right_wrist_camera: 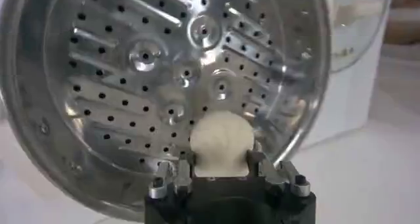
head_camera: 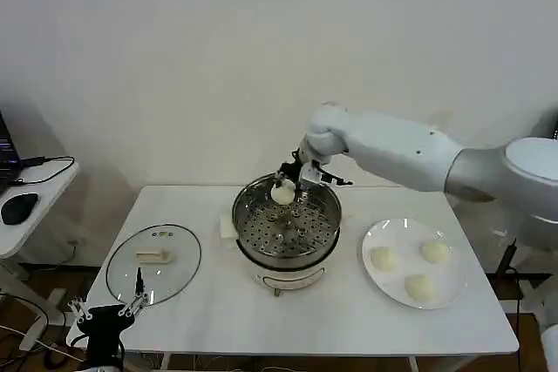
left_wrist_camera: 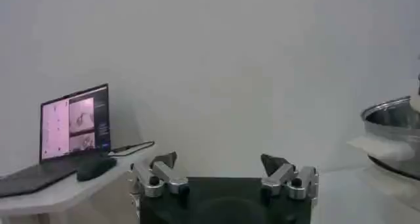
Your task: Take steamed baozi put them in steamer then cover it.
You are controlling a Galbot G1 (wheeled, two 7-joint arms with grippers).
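Gripping a baozi, the right gripper hangs over the steamer.

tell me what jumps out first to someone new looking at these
The right pincer holds a bun over the far rim of the steamer, above its perforated tray. Three more buns wait on the white plate to its right, and the glass cover lies flat on the table's left.

white table, plate, laptop, mouse
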